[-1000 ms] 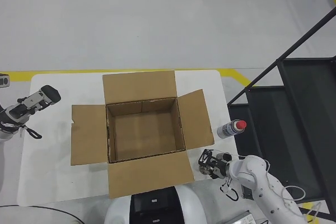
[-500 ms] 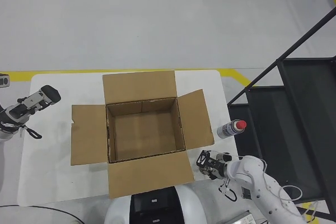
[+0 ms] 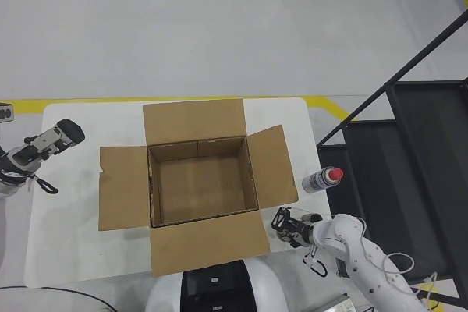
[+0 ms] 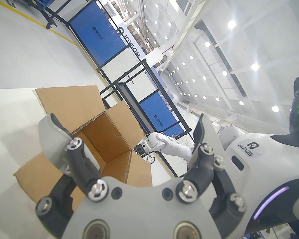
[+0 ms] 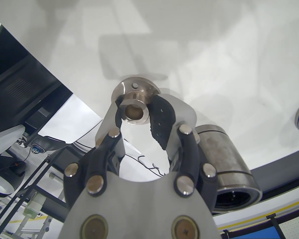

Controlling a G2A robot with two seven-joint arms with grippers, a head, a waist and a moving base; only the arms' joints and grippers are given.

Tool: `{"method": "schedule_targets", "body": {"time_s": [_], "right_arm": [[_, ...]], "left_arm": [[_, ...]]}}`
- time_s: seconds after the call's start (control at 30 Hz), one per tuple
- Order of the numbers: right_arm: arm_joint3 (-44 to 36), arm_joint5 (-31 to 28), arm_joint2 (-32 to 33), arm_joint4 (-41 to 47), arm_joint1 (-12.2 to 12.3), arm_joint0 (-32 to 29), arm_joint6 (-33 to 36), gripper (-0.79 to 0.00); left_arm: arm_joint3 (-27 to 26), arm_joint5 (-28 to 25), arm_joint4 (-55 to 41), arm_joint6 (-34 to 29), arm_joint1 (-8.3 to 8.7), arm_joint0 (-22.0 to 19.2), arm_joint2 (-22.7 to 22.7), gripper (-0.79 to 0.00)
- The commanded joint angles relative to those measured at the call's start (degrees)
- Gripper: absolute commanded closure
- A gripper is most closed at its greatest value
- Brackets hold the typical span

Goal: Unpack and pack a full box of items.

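An open cardboard box (image 3: 204,183) stands in the middle of the white table (image 3: 78,242), flaps spread, its inside bare. My right gripper (image 3: 283,225) is at the table's near right corner, just off the box's front flap, closing around a small flanged metal bushing (image 5: 134,100). A larger steel cylinder (image 5: 224,160) lies right beside that gripper on the table. A spray can with a red cap (image 3: 322,179) lies at the right table edge. My left gripper (image 3: 62,134) hovers over the table's left side, open and holding nothing; the box (image 4: 107,135) lies beyond its fingers.
A dark metal shelf rack (image 3: 405,164) stands close to the right of the table. Bare table surface lies left of the box and behind it.
My right gripper has shifted slightly left and away from the near edge, toward the box's front flap. The left arm has stayed still.
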Motion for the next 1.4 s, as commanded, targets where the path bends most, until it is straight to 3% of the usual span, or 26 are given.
{"method": "schedule_targets", "body": {"time_s": [0.0,0.43,0.77,1.37], "right_arm": [[-0.7,-0.1,0.2,0.0,0.1,-0.3,0.1,0.000],[-6.2,-0.2,2.8,-0.8,1.1,-3.8,-0.7,0.000],[-9.3,-1.3,7.1,3.8,1.8,-6.9,-4.4,0.000],[-19.0,-9.8,19.1,12.5,3.5,-20.5,-14.7,0.000]], "left_arm": [[0.0,0.0,0.0,0.0,0.00,0.0,0.0,-0.785],[0.0,0.0,0.0,0.0,0.00,0.0,0.0,-0.785],[0.0,0.0,0.0,0.0,0.00,0.0,0.0,-0.785],[0.0,0.0,0.0,0.0,0.00,0.0,0.0,-0.785]]}}
